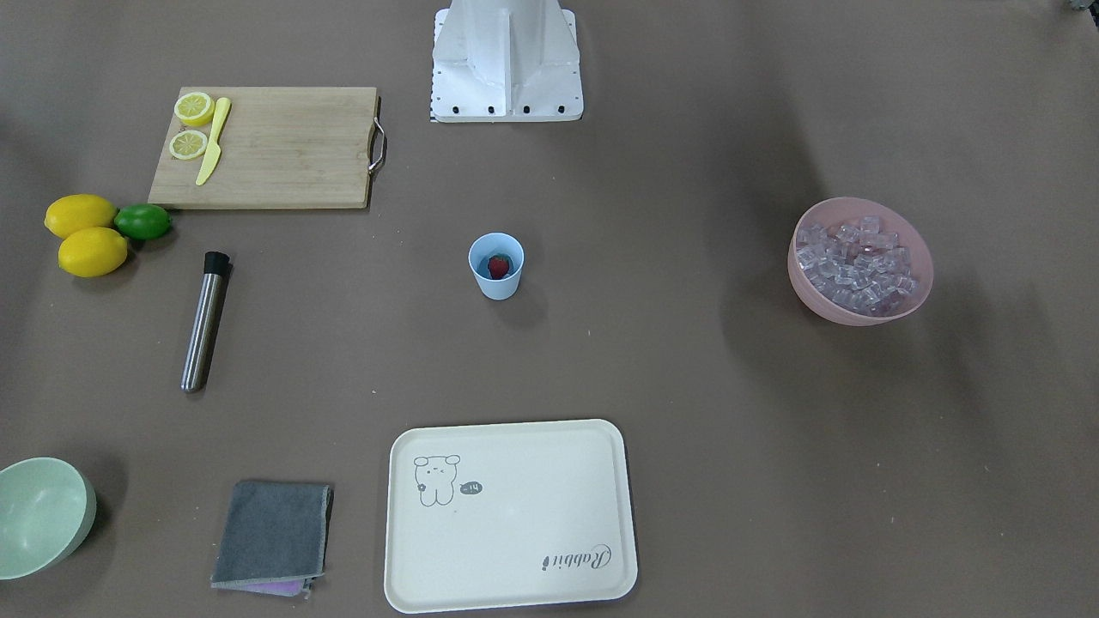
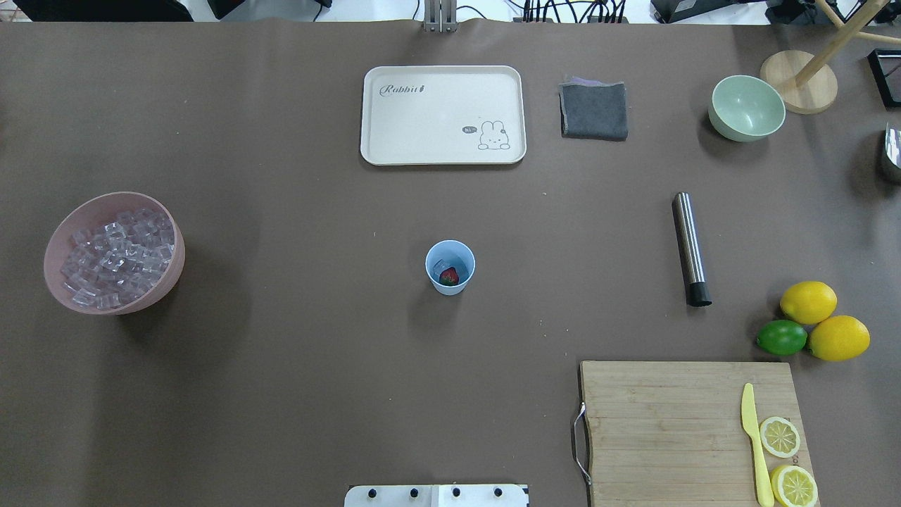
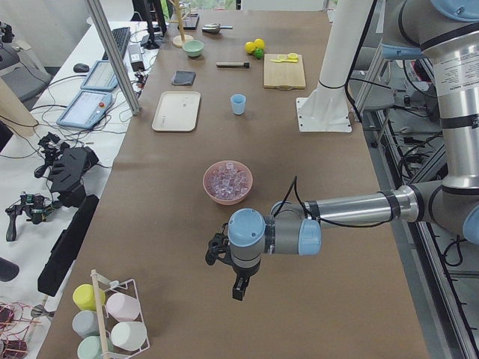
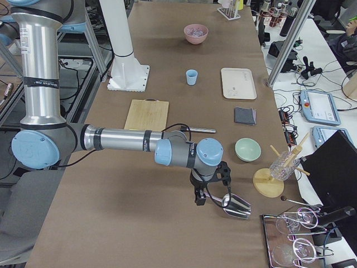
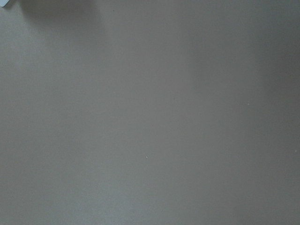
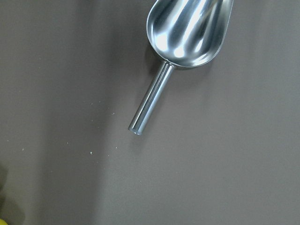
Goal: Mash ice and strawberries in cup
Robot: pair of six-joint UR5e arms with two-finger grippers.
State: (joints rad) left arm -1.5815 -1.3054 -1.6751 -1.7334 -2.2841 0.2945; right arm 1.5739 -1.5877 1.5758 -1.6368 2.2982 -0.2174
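A long table (image 2: 281,387) covered in matte brown paper lies under soft, even light. Alongside it runs a white bench (image 3: 52,78) cluttered with cables, a keyboard (image 3: 121,41) and tablets (image 3: 81,111). An aluminium post (image 3: 123,78) stands at the table's edge.

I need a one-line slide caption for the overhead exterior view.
Light blue plastic cup holding one red strawberry at centre; pink bowl of clear ice cubes at left.

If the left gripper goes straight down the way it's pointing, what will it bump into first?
Most likely just the bare brown table. The left gripper points down, and its wrist camera shows only tabletop beneath it.
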